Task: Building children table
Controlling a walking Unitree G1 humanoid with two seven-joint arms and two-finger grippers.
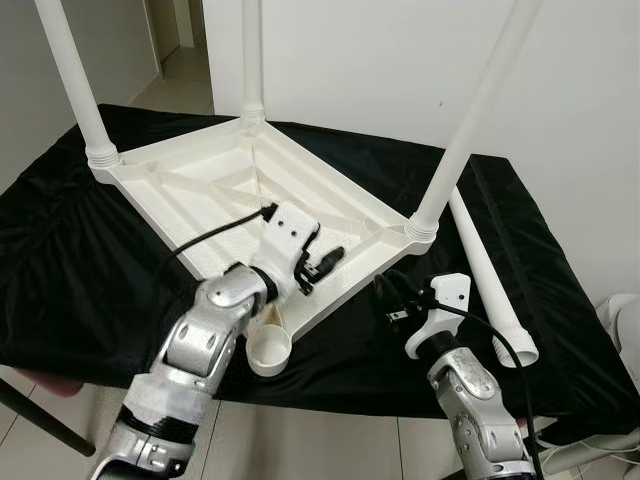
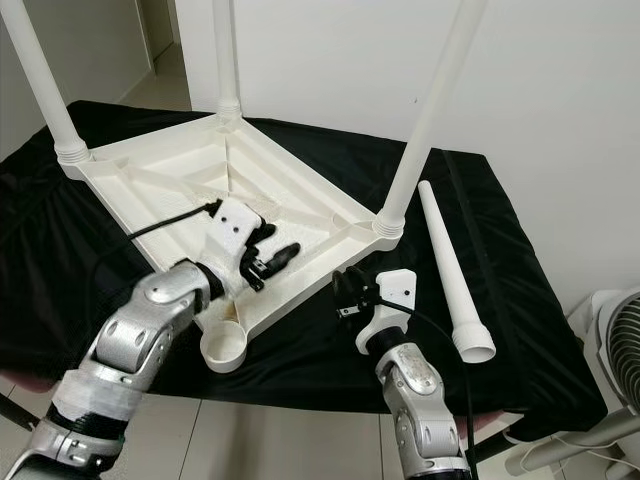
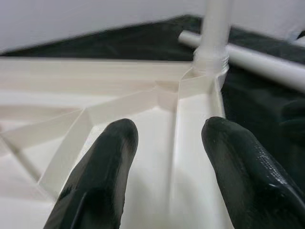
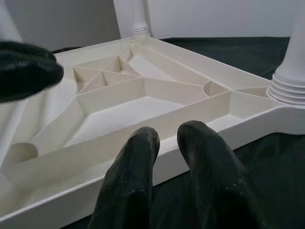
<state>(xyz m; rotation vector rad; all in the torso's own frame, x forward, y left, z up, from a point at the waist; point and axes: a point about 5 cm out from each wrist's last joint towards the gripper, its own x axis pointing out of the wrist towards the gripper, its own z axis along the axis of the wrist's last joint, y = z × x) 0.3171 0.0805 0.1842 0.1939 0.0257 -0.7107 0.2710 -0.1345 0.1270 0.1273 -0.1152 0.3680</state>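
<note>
A white plastic children's table (image 1: 200, 190) lies upside down on a black cloth (image 1: 60, 250). Three white legs stand screwed into its corners, one of them at the right corner (image 1: 455, 150). The near corner socket (image 1: 268, 350) has nothing in it. A loose white leg (image 1: 490, 280) lies on the cloth to the right. My left gripper (image 1: 325, 262) hovers open over the table's ribbed underside near the front edge, holding nothing. In the left wrist view its fingers (image 3: 109, 157) point toward the right-corner leg (image 3: 213, 43). My right gripper (image 1: 398, 302) is slightly open and empty, just off the table's front-right rim (image 4: 190, 157).
The cloth-covered surface ends close to my body, with tiled floor below. A white wall stands behind and to the right. A fan (image 2: 620, 340) stands on the floor at the far right. Bare cloth lies between the loose leg and the table.
</note>
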